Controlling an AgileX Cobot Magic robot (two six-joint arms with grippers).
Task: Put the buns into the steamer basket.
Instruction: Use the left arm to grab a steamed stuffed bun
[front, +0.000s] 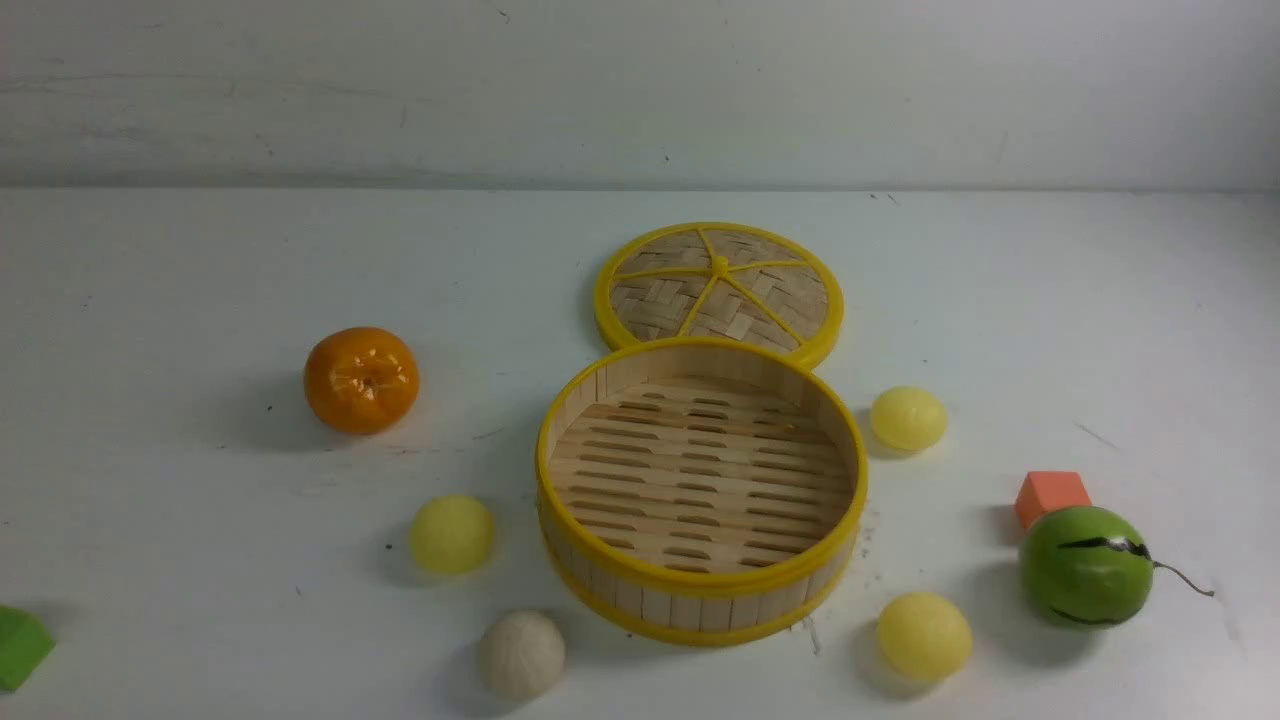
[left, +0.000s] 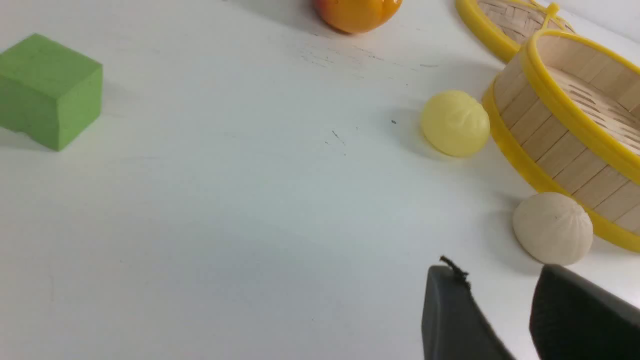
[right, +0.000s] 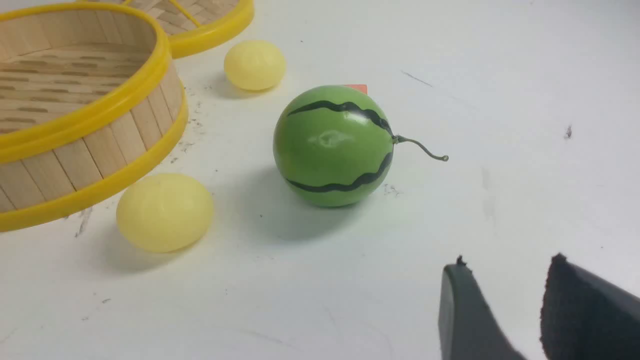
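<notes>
The steamer basket (front: 700, 590) stands empty in the middle of the table. Around it lie the buns: a pale yellow one (front: 451, 534) at its left, a cream-white one (front: 522, 653) at its front left, a yellow one (front: 924, 636) at its front right and a yellow one (front: 908, 418) at its right. My left gripper (left: 497, 272) is open with nothing between its fingers, just short of the cream-white bun (left: 552, 228). My right gripper (right: 505, 267) is open and empty, off to the side of the green ball (right: 334, 145). Neither arm shows in the front view.
The flat woven lid (front: 719, 288) lies behind the basket. An orange (front: 361, 379) sits at the left, a green block (front: 20, 645) at the front left edge. A green ball with black streaks (front: 1085, 566) and an orange-red block (front: 1051, 495) stand at the right.
</notes>
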